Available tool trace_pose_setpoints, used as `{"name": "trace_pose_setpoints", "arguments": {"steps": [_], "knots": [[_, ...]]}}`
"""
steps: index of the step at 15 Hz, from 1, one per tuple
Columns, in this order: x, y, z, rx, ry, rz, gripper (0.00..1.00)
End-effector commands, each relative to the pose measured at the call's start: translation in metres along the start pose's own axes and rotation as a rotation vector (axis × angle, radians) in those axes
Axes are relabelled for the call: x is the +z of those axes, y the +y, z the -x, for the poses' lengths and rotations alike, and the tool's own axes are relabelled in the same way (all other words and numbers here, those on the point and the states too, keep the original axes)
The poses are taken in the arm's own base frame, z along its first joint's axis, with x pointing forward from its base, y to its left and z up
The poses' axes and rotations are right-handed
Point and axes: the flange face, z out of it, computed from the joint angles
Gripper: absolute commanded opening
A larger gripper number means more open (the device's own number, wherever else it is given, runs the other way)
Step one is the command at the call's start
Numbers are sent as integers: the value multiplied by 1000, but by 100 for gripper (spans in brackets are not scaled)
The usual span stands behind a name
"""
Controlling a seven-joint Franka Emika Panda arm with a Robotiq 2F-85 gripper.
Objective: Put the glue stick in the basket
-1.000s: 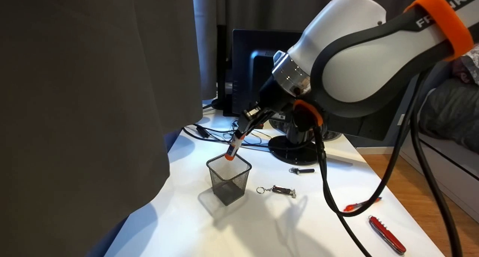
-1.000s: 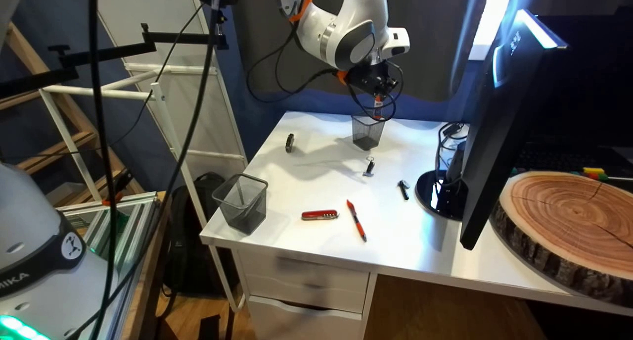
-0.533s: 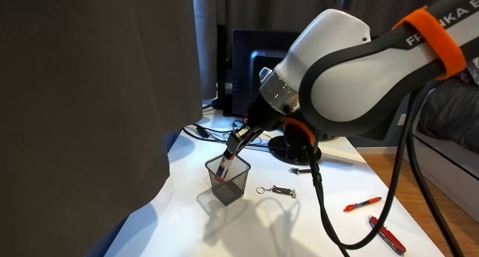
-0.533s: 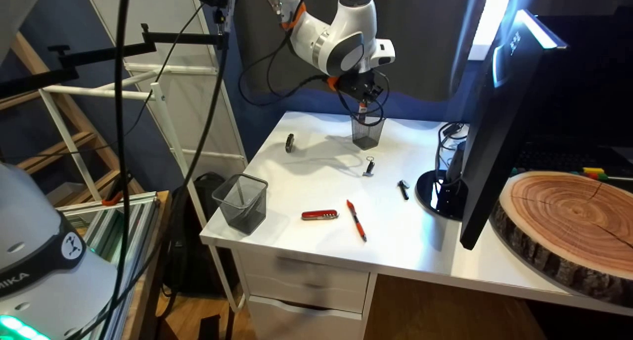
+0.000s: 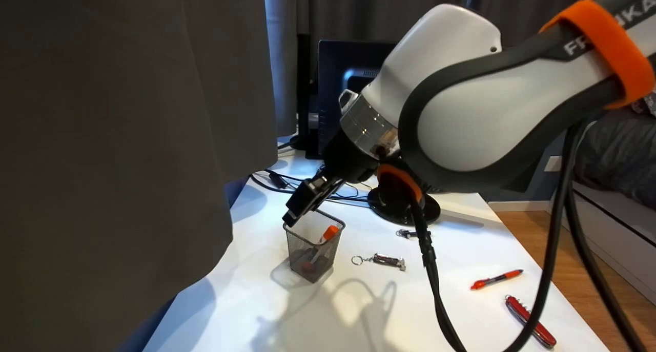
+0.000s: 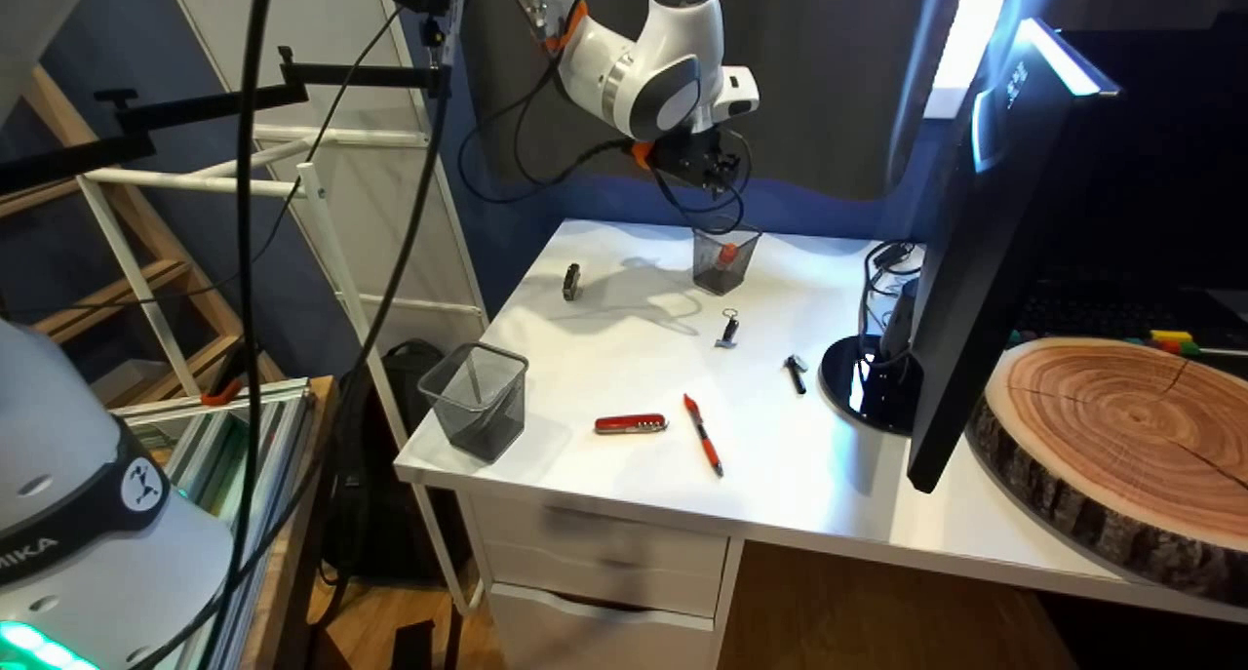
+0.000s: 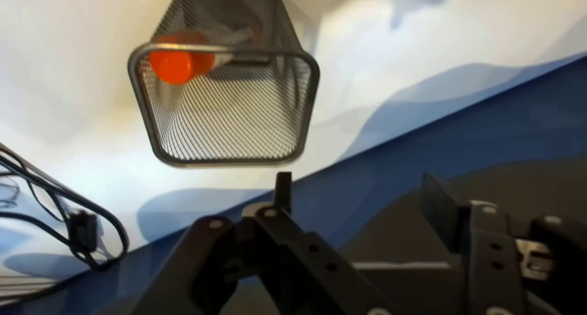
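Note:
Inside the black wire-mesh basket [image 5: 299, 252] the glue stick [image 5: 330, 232] leans at a slant, its orange cap up near the rim. From the wrist view, the cap of the glue stick [image 7: 178, 66] shows in a corner of the basket [image 7: 229, 161], with its body partly behind the mesh. My gripper [image 7: 356, 186] is open, its two fingers well apart with nothing between them. In an exterior view the gripper [image 5: 292, 216] is over the basket's rim at the side away from the cap. The same gripper [image 6: 723, 182] appears above the basket [image 6: 706, 260] from across the desk.
Another mesh basket [image 6: 478, 397] stands at the desk's near corner. A red pocket knife [image 6: 630, 423], a red pen [image 6: 702, 434], a hammer keychain [image 6: 728, 329] and a small black tool [image 6: 796, 374] lie about. Monitor [image 6: 994, 251] and cables [image 5: 279, 180] border the area.
The glue stick was gripped above the basket, then lowered into it; now it is released and leans inside. The gripper has opened and shifted toward the basket's far side.

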Motion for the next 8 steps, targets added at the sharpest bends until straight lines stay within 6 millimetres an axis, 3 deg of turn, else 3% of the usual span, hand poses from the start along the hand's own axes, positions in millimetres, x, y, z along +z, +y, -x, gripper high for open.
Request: {"name": "trace_pose_setpoints", "arguments": {"steps": [1,4,8], "knots": [[-4,-3,-5,-5,9,-9,79],[0,1,-1,-3,0,-2,98],[3,1,1,-2,-5,-3,98]]}}
